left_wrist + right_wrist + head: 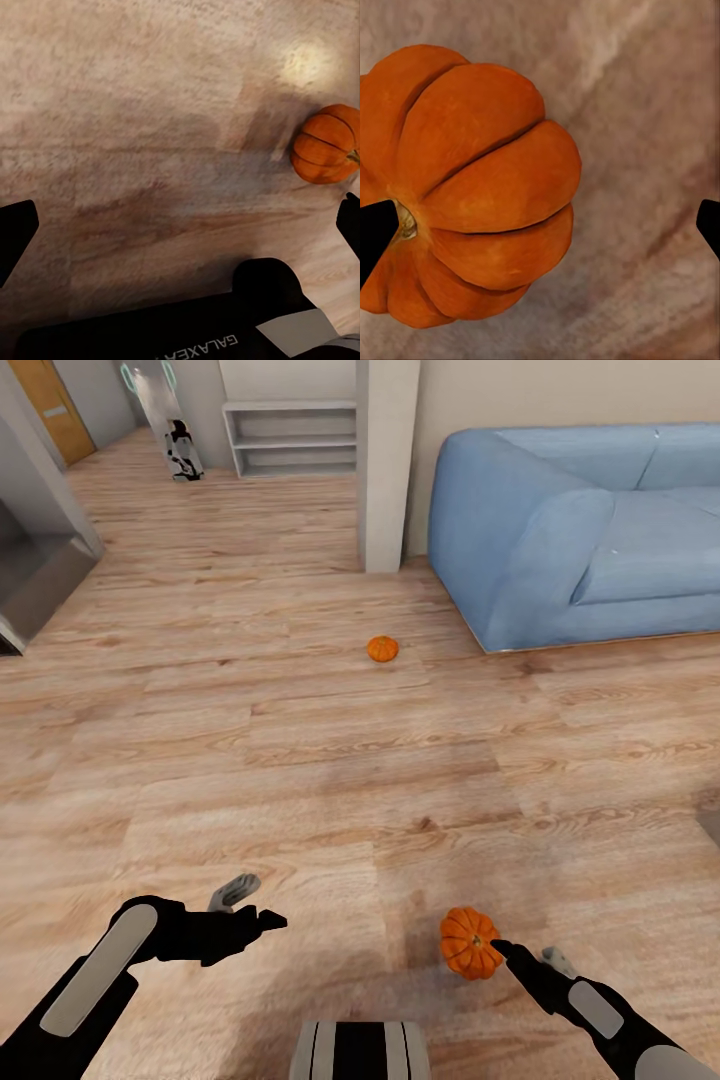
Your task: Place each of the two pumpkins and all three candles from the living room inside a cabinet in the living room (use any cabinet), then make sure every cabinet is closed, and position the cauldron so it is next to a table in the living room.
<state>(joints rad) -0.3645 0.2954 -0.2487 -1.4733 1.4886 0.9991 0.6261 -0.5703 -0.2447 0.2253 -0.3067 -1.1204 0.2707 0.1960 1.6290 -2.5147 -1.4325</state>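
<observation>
The right hand (pixel 508 952) hangs low over the pale wood-plank floor (pixel 300 760), its dark fingers spread wide. A round, ribbed orange pumpkin (pixel 470 942) sits at the hand's tip, against the finger (pixel 515 957) seen from the head view. The right wrist view brings the same pumpkin (pixel 465 187) up close: it lies off to one side of the open gap, one fingertip (pixel 375 232) over its stem end and the other fingertip (pixel 709 225) well apart over bare floor, so nothing is gripped.

The left hand (pixel 262 922) hovers over bare boards well to the side of that pumpkin, its fingers parted and empty. Its wrist camera catches the pumpkin (pixel 327 144) near one finger (pixel 349 221).

The head view adds a second small orange pumpkin (pixel 382 649) on the floor far ahead of both hands, near a blue upholstered sofa (pixel 580 530) and a white square pillar (pixel 388 460).
</observation>
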